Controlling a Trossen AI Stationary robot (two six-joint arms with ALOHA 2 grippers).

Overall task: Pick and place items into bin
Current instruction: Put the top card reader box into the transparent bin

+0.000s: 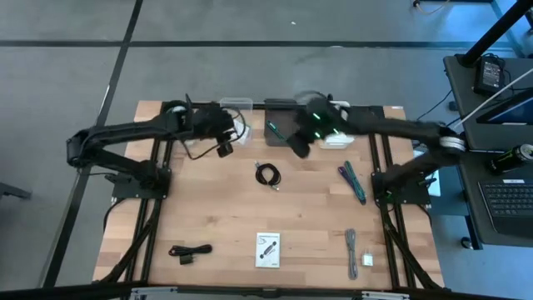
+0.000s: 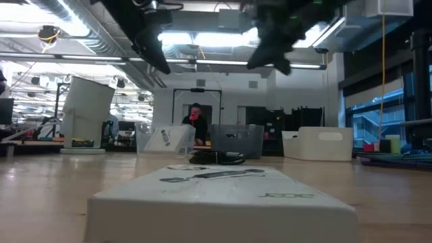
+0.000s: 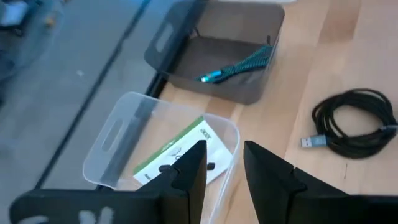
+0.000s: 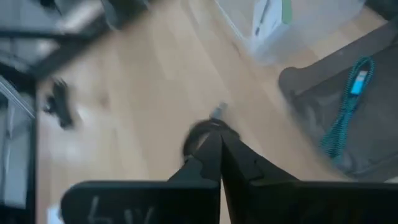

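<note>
At the far edge of the pale wooden surface [image 1: 208, 217], the left gripper [image 3: 222, 163] hangs over the clear plastic bin [image 3: 127, 146] with its fingers apart and nothing between them. A white-and-green printed card [image 3: 180, 152] already lies in that bin, so this arm looks to have finished a drop. Next to it, the dark grey bin [image 3: 217, 53] holds a teal braided cable [image 3: 239, 65]. The right gripper [image 4: 220, 152] hovers beside that grey bin, fingers pressed together and empty.

The step in hand seems to be a return for another item. Items still lie loose: a black coiled cable [image 1: 267, 174] mid-surface, nearest both arms; a small black cable bundle [image 1: 189, 251] near the front left; a white printed packet [image 1: 267, 249] at front centre; a bundled purple-and-teal cable to the right; and a grey cable [image 1: 352, 249] at front right.

The purple-and-teal cable is the likely next pick. The right fingers must first move right and spread, then descend across the bundle, catching several strands so it lifts whole.
</note>
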